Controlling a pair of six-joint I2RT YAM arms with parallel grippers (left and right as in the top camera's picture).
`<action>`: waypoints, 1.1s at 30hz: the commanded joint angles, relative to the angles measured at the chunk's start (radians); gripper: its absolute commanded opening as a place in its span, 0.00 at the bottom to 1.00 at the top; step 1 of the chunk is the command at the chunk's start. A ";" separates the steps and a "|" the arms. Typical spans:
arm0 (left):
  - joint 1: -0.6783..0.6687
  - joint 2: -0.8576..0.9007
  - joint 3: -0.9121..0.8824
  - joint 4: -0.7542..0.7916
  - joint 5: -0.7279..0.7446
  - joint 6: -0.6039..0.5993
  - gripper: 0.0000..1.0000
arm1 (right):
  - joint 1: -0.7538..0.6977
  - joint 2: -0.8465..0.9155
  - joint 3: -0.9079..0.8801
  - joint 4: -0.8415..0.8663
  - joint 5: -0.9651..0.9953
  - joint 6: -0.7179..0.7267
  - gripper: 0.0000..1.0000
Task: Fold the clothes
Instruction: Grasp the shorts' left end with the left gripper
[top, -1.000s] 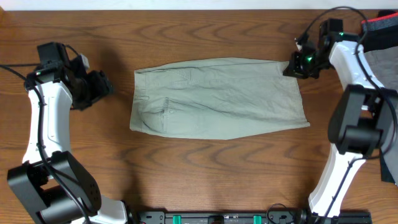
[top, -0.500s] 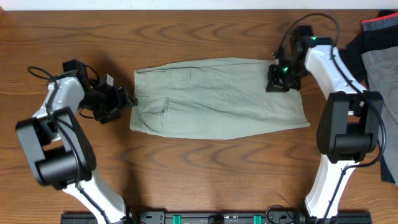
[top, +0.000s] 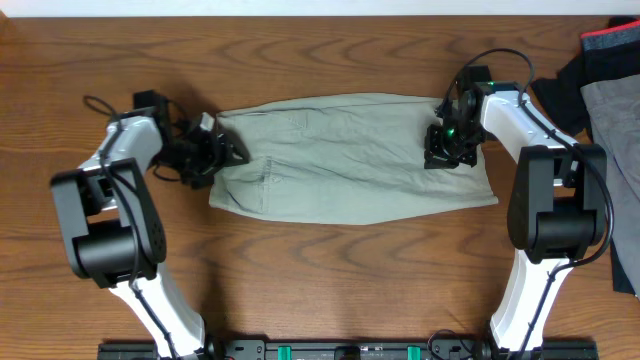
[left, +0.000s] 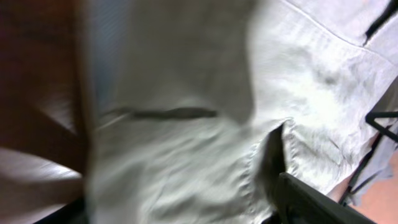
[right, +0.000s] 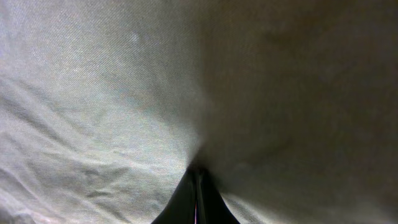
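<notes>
The overhead camera looks straight down from well above, taking in the whole tabletop (top: 330, 290), the left arm (top: 120, 160), the right arm (top: 520, 110) and the full spread of the shorts (top: 350, 165). The left wrist camera sits very near the cloth at the shorts' left end and is blurred, with one of the left fingers (left: 311, 202) dark at lower right. The right wrist camera is nearer yet: cloth fills it, with the right fingers (right: 186, 211) at bottom centre. All three views share the shorts.
</notes>
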 joint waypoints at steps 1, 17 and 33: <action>-0.050 0.084 -0.035 0.021 -0.143 -0.040 0.74 | 0.014 0.013 -0.032 -0.003 0.061 0.019 0.02; -0.070 0.084 -0.017 -0.019 -0.171 -0.030 0.08 | 0.013 0.013 -0.032 -0.010 0.061 0.018 0.01; 0.093 -0.015 0.573 -0.746 -0.717 0.007 0.06 | -0.145 -0.199 -0.027 -0.023 0.050 0.018 0.02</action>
